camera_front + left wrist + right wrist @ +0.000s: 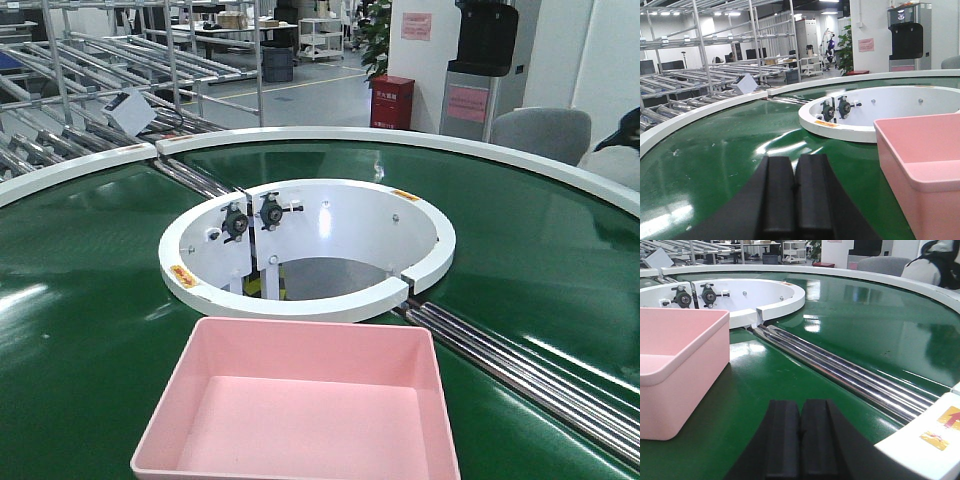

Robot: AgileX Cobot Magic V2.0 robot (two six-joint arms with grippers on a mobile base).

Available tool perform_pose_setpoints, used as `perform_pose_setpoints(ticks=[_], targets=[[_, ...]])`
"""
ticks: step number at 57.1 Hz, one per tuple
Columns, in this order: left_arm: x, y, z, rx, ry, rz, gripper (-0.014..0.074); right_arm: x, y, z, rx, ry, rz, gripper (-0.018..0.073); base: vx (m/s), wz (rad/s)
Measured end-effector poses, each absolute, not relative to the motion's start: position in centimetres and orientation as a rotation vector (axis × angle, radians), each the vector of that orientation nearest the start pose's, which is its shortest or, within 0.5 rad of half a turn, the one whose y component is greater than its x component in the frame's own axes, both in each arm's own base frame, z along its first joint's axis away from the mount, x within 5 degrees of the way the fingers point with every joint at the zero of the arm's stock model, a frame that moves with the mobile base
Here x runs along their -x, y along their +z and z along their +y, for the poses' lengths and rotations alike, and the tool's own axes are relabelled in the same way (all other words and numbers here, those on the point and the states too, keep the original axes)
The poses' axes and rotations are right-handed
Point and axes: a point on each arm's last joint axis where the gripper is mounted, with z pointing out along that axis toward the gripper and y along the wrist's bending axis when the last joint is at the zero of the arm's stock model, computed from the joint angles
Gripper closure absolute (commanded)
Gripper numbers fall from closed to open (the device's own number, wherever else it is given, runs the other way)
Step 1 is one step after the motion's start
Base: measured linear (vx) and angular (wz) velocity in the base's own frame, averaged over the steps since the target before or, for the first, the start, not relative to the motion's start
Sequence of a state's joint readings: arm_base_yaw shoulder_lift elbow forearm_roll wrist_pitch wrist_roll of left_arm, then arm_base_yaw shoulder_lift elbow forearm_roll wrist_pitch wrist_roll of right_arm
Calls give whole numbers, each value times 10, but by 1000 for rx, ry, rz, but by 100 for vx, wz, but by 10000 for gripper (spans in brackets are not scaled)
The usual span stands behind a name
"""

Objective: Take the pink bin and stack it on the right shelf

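The left gripper [795,195] has its jaws pressed together on nothing, at the bottom of its view. The right gripper [800,437] is the same, jaws closed and empty. Neither touches the pink bin [310,350], which sits empty at the bottom centre of the front view on the glossy green conveyor belt [80,300]. Nothing appears done yet: grasp, lift and stacking are all left, and the right shelf is out of view. Beyond are a white inner ring [330,305], steel rollers [520,372], roller racks [100,60] upper left and a water dispenser [485,50] upper right.
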State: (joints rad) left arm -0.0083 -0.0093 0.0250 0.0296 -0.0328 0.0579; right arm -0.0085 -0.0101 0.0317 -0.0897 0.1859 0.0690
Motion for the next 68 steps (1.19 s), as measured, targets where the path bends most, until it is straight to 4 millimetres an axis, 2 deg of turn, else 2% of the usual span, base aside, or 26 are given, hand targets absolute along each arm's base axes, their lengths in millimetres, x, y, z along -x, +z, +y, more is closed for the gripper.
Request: perform_pose_setpoints(ticks=[8, 19, 22, 30, 33, 38, 47, 52, 59, 68], targets=[[-56, 214, -1, -69, 64, 1403, 604, -57, 191, -2, 0, -32, 1637, 571, 0, 0], [-52, 228, -1, -64, 60, 1279, 604, -55, 219, 1, 15, -14, 1370, 571, 0, 0], [-51, 242, -1, -62, 60, 1261, 604, -53, 234, 0, 14, -14, 1347, 571, 0, 0], [-45, 303, -1, -57, 61, 1229, 603, -56, 281, 0, 6, -21, 1375, 571, 0, 0], [-48, 321, 0, -57, 62, 1263, 603, -60, 291, -1, 3, -23, 1418, 571, 0, 0], [-61, 333, 0, -59, 62, 1371, 600, -75, 297, -2, -2, -27, 1543, 569, 0, 0], [-96, 317, 0, -67, 59, 1607, 570, -104, 281, -2, -4, -30, 1759, 555, 0, 0], [-114, 307, -1, -72, 57, 1701, 511, -117, 272, -2, -2, -31, 1836, 515, 0, 0], [-136, 296, -1, -76, 54, 1774, 362, -135, 265, -2, 0, -30, 1919, 387, 0, 0], [-159, 282, -1, -81, 51, 1845, 182, -152, 262, -2, 5, -27, 1953, 171, 0, 0]])
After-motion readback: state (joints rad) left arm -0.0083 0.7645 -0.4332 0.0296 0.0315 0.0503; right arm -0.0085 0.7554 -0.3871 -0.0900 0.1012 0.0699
